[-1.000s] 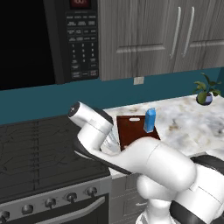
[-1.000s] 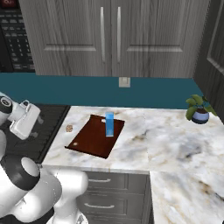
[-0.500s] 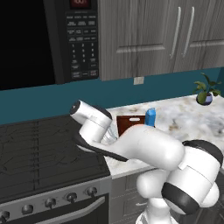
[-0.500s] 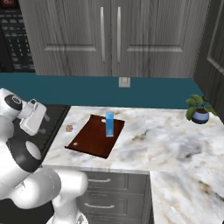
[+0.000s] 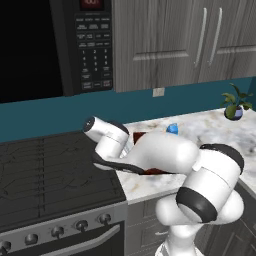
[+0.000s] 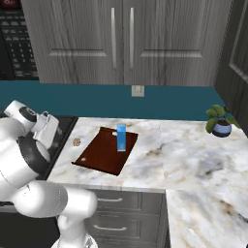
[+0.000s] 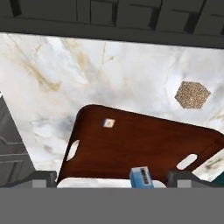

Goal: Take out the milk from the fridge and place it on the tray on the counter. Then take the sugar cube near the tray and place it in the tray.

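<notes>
Gripper [image 7: 112, 179] open and empty — its two dark tips stand wide apart at the bottom of the hand view, looking down on the tray [image 7: 131, 148]. In the right base view the hand [image 6: 46, 128] hangs over the left end of the counter [image 6: 193, 164], near the stove edge.

Milk [image 6: 121, 137] stands upright on the tray [image 6: 104, 155], at its far right part; from the hand camera just its top [image 7: 141, 176] shows, between the tips. In the left base view the carton's blue top [image 5: 172, 129] peeks over the arm [image 5: 160, 155], which hides most of the tray [image 5: 139, 136].

Sugar cube [image 6: 76, 142] sits on bare counter just left of the tray, not touching it — in the hand view the cube [image 7: 192, 94] lies clear of the tray's edge on the marble [image 7: 65, 74].

Farther off: potted plant [image 6: 220, 123] at the counter's right end, wall outlet [image 6: 138, 90] on the teal backsplash, grey cabinets [image 6: 121, 38] above. Black stove [image 5: 50, 170] and microwave [image 5: 85, 45] to the left.
</notes>
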